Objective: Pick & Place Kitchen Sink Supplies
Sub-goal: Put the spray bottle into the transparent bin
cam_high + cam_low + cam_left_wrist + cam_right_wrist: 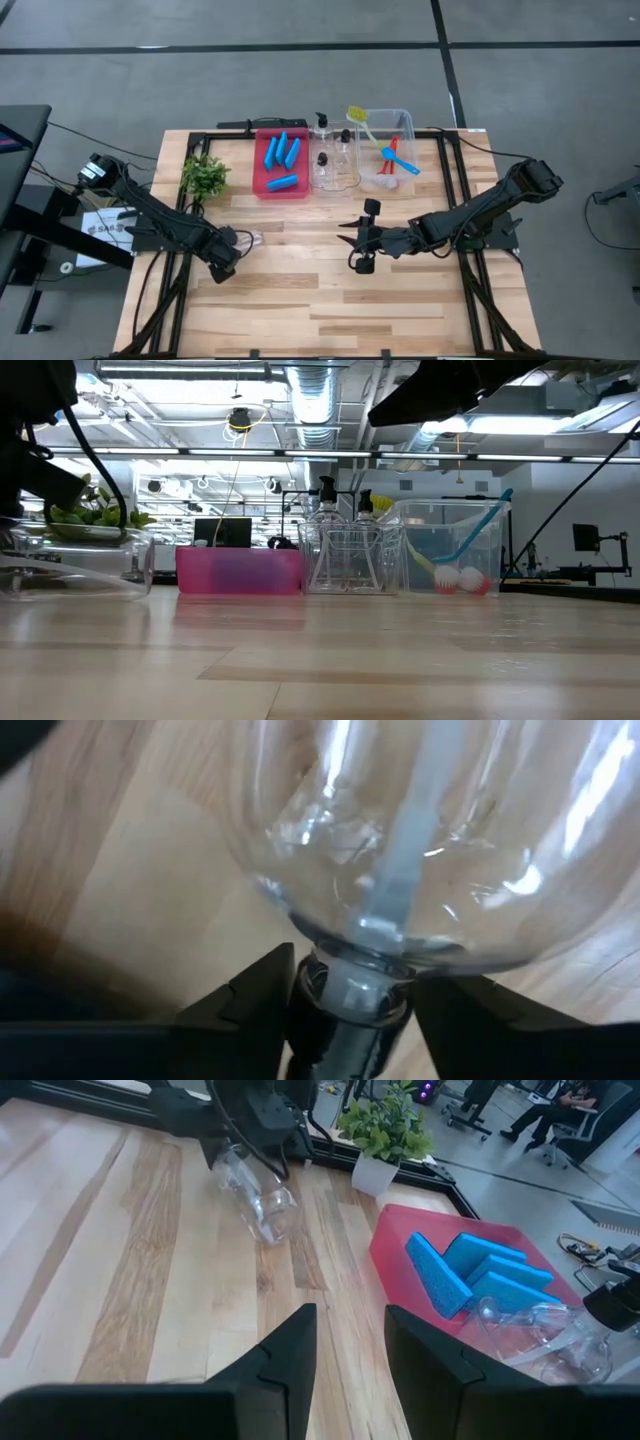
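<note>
The tabletop (300,300) carries all the sorted supplies along its back edge. This leaves the front and middle bare as working room for the two arms.

At the middle of that back edge stand three containers side by side, each holding one kind of thing. The red tray (262,188) holds the blue sponges (282,182). The middle clear bin (333,186) holds upright pump bottles (322,128). The second clear bin (405,115), towards the back right corner, holds the brushes (400,160), some leaning out over the rim. A small plant (205,175) stands near the back left corner, outside the sorting.

One bottle (252,239) is not yet stored. It lies on its side on the left half of the tabletop, in front of the plant and well apart from its bin.

The left gripper (238,246) is at the bottle's pump end. Its jaws are closed on the narrow neck, one on each side. The neck is probably chosen because the round clear body is too wide and slick to hold.

The right gripper (350,1315) waits near the centre of the tabletop. Its jaws are apart and empty, pointing towards the lying bottle.
</note>
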You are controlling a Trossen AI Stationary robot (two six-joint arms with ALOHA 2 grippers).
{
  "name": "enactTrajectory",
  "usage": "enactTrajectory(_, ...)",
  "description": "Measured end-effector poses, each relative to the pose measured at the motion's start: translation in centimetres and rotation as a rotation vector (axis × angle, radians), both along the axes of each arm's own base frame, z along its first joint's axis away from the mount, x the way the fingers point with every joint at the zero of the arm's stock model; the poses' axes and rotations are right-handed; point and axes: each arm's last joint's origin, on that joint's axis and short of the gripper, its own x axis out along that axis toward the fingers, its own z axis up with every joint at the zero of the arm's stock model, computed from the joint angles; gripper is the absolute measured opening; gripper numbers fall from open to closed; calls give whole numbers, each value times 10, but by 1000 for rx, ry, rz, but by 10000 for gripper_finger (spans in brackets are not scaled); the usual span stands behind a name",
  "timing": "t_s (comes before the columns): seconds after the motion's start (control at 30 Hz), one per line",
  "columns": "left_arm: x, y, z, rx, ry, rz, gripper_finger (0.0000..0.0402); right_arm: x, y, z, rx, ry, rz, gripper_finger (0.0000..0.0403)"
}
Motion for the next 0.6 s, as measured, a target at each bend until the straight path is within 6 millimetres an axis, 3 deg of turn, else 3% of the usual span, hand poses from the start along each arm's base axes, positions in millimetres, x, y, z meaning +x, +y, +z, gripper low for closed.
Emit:
enactTrajectory(0.2, 3, -1, 0, 6, -37, -5, 131, 0, 0, 0, 0, 0, 0, 113)
enactTrajectory(0.33, 5, -2, 0, 5, -69, -32, 132, 0, 0, 0, -1, 0, 0, 113)
enactTrajectory(0.5, 10, -4, 0, -9, -130, -108, 164, 0, 0, 0, -5, 1, 0, 113)
enactTrajectory(0.6, 15, -5, 1, -11, -179, -144, 157, 0, 0, 0, -9, 1, -1, 113)
